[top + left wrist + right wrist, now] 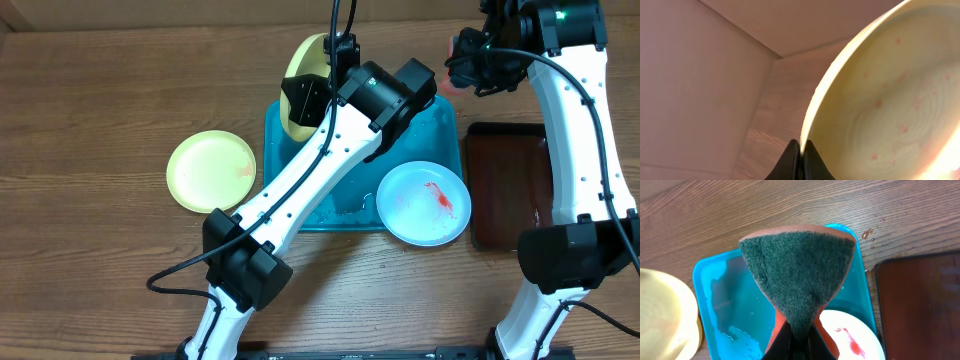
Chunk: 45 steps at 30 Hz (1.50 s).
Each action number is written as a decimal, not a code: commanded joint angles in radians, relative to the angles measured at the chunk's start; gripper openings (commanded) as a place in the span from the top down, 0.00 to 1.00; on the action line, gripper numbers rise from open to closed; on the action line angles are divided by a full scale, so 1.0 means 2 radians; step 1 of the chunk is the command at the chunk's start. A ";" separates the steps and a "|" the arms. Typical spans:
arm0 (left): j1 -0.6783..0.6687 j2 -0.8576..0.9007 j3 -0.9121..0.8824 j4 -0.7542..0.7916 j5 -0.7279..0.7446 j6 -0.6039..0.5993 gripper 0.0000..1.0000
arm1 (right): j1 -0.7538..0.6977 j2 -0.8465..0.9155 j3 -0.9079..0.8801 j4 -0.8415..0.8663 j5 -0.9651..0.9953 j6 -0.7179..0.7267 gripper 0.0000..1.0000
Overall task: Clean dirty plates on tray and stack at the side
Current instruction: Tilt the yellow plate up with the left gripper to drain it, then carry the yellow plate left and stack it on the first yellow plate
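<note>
The left gripper pinches a plate tilted over the far edge of the tray, likely on its way to the plate at the left, while the right gripper, pinching the sponge, stays still.

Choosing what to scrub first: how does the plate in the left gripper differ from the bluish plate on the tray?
The yellow-green plate is held up on edge, rim pinched by the left gripper; the bluish plate lies flat at the near right corner of the tray. The yellow-green plate shows faint pink specks; the bluish plate has a bright red smear. Both are round, shallow, dirty.
</note>
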 commanded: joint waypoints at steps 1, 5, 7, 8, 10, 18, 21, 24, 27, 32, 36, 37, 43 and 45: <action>-0.002 -0.020 0.002 -0.001 0.033 -0.009 0.96 | -0.002 0.000 0.002 0.000 0.001 -0.004 0.96; 0.004 -0.020 0.002 -0.001 0.087 -0.009 0.96 | -0.002 0.000 0.002 0.000 0.001 -0.004 0.96; 0.014 -0.020 0.002 -0.001 0.127 -0.008 0.96 | -0.002 0.000 0.002 -0.001 0.001 -0.004 0.96; 0.020 -0.020 0.002 -0.001 0.149 -0.003 0.96 | -0.002 0.000 0.002 -0.001 0.001 -0.004 0.96; 0.036 -0.021 0.002 -0.001 0.189 0.007 0.96 | -0.002 0.000 0.002 -0.001 0.001 -0.004 0.96; 0.128 -0.046 0.002 -0.001 0.336 0.081 0.95 | -0.002 0.000 0.002 0.002 0.001 -0.004 0.96; 0.169 -0.064 0.002 -0.001 0.375 0.113 0.95 | -0.002 0.000 0.002 0.004 0.001 -0.004 0.96; 0.228 -0.082 0.002 -0.001 0.443 0.165 0.95 | -0.002 0.000 0.002 0.005 0.001 -0.004 0.96; 0.282 -0.088 0.002 -0.001 0.493 0.196 0.95 | -0.002 0.000 0.002 0.005 0.001 -0.004 0.96; 0.369 -0.088 -0.001 -0.001 0.562 0.250 0.95 | -0.002 0.000 0.002 0.005 0.001 -0.004 0.96; 0.428 -0.088 -0.021 -0.001 0.604 0.285 0.95 | -0.002 0.000 0.002 0.005 0.001 -0.004 0.96; 0.441 -0.088 -0.031 -0.001 0.613 0.292 0.95 | -0.002 0.000 0.002 0.005 0.001 -0.004 0.96; 0.498 -0.088 -0.133 0.047 0.659 0.324 0.95 | -0.002 0.000 0.002 0.005 0.002 -0.004 0.96; 0.508 -0.088 -0.174 0.082 0.677 0.328 0.95 | -0.002 0.000 0.002 0.005 0.004 -0.004 0.96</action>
